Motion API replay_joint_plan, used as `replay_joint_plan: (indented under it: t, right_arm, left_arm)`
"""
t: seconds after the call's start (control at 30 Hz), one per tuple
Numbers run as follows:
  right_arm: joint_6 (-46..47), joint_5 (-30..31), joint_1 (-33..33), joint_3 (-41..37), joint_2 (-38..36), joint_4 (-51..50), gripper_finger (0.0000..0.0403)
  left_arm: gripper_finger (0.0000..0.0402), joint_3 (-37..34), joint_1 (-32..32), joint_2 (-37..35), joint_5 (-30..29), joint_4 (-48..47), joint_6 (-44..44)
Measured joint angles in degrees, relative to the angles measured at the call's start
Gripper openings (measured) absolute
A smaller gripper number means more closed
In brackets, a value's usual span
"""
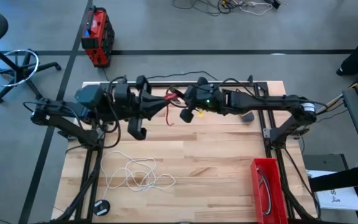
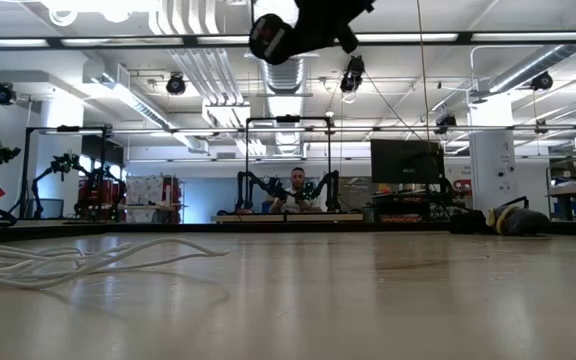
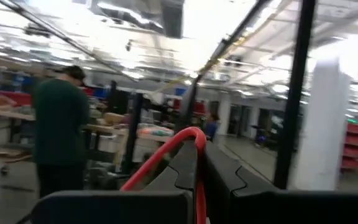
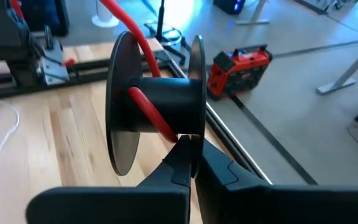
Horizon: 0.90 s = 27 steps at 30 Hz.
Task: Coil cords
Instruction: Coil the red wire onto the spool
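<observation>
White cord (image 1: 135, 175) loose mid-table, both fingers pinching red cord (image 4: 143, 99)

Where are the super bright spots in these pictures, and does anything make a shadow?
Left wrist view: ceiling lights glare white above the red cord pinched in the left gripper. Right wrist view: a bright patch on the floor beyond the spool held by the right gripper. Low view: strip lights overhead; the white cord casts a soft shadow on the table.
</observation>
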Motion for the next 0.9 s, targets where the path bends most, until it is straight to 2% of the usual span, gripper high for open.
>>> replay_joint_plan:
  t: [0.17, 0.4, 0.5, 0.67, 0.9]
  right_arm:
    - [0.3, -0.2, 0.0, 0.0, 1.1, 6.7, 0.0000]
    - [0.0, -0.8, -0.4, -0.1, -1.1, 6.7, 0.0000]
    - [2.9, -4.0, -1.1, -0.1, -1.8, 9.4, 0.0000]
    - [10.5, -13.3, -2.0, -0.1, -1.3, 16.6, 0.0000]
    - [13.9, -13.5, -2.3, -0.5, -0.8, 22.2, 0.0000]
  left_arm:
    - [0.0001, 3.4, -0.2, 2.6, 3.9, -5.0, -0.1]
    - [0.0001, 3.1, -1.9, 1.2, 5.9, -6.0, 1.1]
    - [0.0001, 3.0, -2.7, 0.7, 5.9, -5.6, 4.0]
    - [0.0001, 2.8, -3.1, 1.3, 5.9, -5.6, 6.5]
    - [0.0001, 2.8, -3.7, 1.6, 8.0, -7.6, 6.5]
